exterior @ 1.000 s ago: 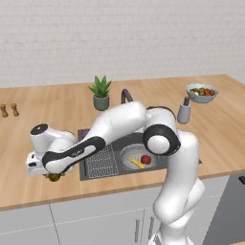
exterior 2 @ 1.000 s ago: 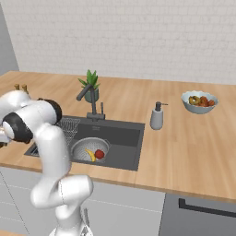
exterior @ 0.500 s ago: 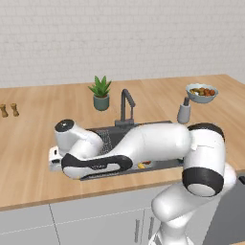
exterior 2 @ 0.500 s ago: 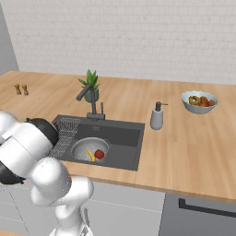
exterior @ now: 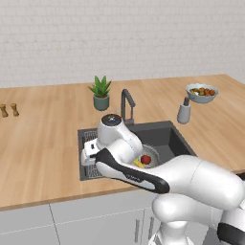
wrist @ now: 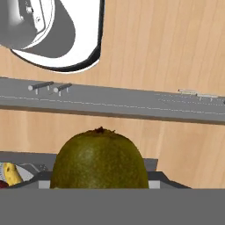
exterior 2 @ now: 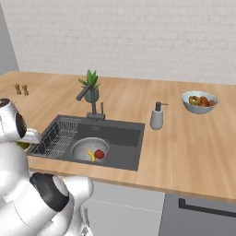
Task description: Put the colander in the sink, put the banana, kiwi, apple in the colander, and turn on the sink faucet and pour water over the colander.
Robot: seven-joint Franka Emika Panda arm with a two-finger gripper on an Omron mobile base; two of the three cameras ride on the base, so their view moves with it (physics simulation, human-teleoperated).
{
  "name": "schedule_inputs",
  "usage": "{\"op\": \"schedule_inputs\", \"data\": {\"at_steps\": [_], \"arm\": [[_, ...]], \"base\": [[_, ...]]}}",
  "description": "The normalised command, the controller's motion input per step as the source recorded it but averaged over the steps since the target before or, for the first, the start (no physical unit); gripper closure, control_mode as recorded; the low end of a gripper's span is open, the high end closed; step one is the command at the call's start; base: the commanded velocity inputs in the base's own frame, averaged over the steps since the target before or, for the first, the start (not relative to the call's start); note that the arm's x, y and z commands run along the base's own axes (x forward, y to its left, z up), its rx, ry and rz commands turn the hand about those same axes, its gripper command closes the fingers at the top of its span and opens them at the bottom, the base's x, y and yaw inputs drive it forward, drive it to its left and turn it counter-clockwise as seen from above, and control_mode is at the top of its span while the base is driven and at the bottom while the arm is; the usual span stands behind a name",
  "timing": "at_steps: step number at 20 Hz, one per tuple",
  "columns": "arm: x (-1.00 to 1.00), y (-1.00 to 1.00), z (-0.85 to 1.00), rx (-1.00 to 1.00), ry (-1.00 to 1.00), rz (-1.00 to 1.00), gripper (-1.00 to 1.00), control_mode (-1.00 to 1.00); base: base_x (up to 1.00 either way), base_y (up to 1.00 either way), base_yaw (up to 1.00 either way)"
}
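An olive-brown kiwi (wrist: 100, 159) sits close up at the bottom of the hand view, and my gripper (exterior: 90, 155) is shut on it. The hand hovers over the left end of the dark sink (exterior: 168, 136), above the wire rack. From the right base view the gripper (exterior 2: 26, 140) is at the sink's (exterior 2: 124, 138) near left corner, with a bit of green kiwi (exterior 2: 22, 145) under it. The grey colander (exterior 2: 84, 146) rests in the basin, right of the hand. It holds the red apple (exterior 2: 99, 153) and the yellow banana (exterior 2: 91, 156). The dark faucet (exterior 2: 91, 98) stands behind the basin.
A wire rack (exterior 2: 58, 137) fills the sink's left part. On the counter are a potted plant (exterior: 100, 93), a grey soap dispenser (exterior: 183, 113), a pale bowl of mixed fruit (exterior: 201, 92) at the right, and two small shakers (exterior: 9, 110) far left.
The arm has swung right, carrying the hand with the kiwi from the counter left of the sink to over the sink's left end. Apple, banana and colander have stayed put.
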Motion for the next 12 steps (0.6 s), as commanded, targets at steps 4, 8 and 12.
{"op": "schedule_inputs", "data": {"at_steps": [4, 8, 12], "arm": [[-0.19, -0.9, 0.2, 0.15, 0.0, 0.12, 1.0, -1.0], [0.0, -0.87, 0.16, 0.1, 0.0, 0.1, 1.0, -1.0], [0.16, -0.89, 0.16, 0.0, 0.05, 0.09, 1.0, -1.0]], "base": [[0.0, 0.0, 0.0], [0.0, 0.0, 0.0], [0.0, 0.0, 0.0]]}}
